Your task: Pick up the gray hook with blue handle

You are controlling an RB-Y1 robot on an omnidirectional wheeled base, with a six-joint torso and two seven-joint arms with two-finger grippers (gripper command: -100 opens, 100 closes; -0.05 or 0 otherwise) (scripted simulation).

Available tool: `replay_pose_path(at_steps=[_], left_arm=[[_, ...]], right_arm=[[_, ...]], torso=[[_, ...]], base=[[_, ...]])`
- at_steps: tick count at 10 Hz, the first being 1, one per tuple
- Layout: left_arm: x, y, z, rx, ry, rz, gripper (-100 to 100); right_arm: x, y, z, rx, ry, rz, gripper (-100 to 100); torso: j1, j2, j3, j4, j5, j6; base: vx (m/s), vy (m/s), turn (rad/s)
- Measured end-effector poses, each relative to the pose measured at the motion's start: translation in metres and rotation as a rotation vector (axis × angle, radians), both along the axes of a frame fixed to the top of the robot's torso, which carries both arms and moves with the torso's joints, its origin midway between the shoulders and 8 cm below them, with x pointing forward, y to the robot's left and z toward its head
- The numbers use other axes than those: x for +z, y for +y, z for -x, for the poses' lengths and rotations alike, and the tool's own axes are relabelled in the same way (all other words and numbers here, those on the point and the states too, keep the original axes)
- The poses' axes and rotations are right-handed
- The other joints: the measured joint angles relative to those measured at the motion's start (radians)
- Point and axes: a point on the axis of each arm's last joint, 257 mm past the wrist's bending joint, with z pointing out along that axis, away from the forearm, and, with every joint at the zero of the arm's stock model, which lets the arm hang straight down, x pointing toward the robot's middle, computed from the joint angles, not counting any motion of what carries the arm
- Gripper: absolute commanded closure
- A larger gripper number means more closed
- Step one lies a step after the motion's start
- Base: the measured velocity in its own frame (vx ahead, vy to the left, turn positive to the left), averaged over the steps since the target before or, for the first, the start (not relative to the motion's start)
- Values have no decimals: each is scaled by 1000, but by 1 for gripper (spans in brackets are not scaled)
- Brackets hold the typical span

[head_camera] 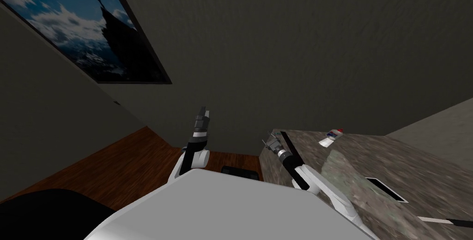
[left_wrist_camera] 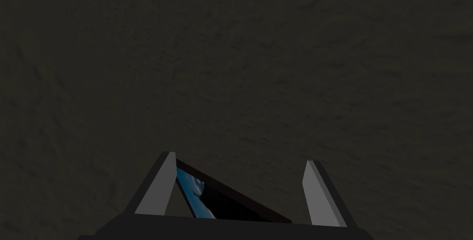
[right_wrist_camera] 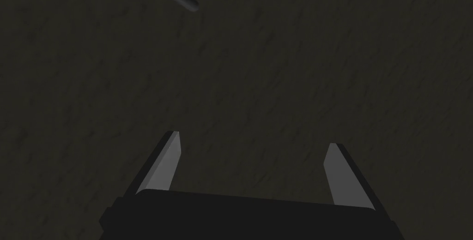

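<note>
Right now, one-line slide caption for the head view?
Both arms up, left claw and right claw open; right claw at the edge of a mottled counter holding a small white bottle.

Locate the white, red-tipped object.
In the head view, the white, red-tipped object lies on the mottled counter, right side, by the dark wall, beyond the right hand.

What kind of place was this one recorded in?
Likely a room in a home, though which room is unclear: a framed picture hangs on a dark wall, there is a wooden floor, and a stone-patterned counter carries a small bottle.
</note>
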Motion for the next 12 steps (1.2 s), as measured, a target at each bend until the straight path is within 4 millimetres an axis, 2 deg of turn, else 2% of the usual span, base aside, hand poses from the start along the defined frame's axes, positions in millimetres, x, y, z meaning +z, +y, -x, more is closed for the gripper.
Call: replay_pose_path(at_steps=[2, 7, 12], left_arm=[[0, 0, 0, 0, 0, 0, 0], [0, 0, 0, 0, 0, 0, 0], [0, 0, 0, 0, 0, 0, 0]], right_arm=[[-13, -13, 3, 9, 12, 96, -100], [-47, -64, 11, 53, 47, 431, -100], [-48, -99, 10, 86, 48, 632, -100]], torso=[[2, 2, 1, 0, 0, 0], [0, 1, 0, 0, 0, 0], [3, 2, 1, 0, 1, 0]], base=[[58, -34, 23], [71, -50, 24], [46, -18, 14]])
